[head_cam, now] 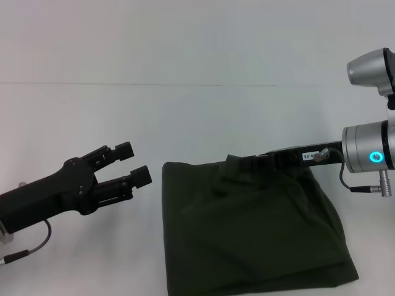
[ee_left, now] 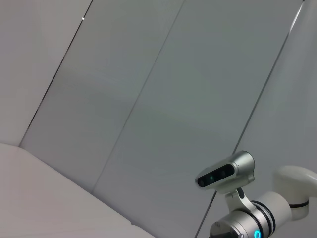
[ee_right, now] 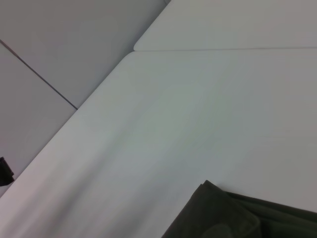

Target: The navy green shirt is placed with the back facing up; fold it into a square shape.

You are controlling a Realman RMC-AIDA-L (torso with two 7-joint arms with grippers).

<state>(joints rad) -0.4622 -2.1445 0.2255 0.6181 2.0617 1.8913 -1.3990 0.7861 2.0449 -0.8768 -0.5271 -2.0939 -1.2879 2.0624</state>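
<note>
Left gripper (head_cam: 134, 162) gapes empty beside the folded navy green shirt (head_cam: 253, 228) (right gripper's (head_cam: 247, 164) grip unclear).

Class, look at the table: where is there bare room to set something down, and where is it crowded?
Free: the table beyond the navy green shirt, and the strip between the shirt and the open left gripper. Crowded: the shirt's far edge, where the right gripper reaches in.

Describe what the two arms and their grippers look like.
The left gripper is matte black, with two blocky ribbed fingers on a chunky black body; a thin grey cable loops beneath it. The right arm has silver cylindrical segments, a glowing cyan ring, a silver-tipped plug with a dark cable, and a flat black bar bearing a small white label.
</note>
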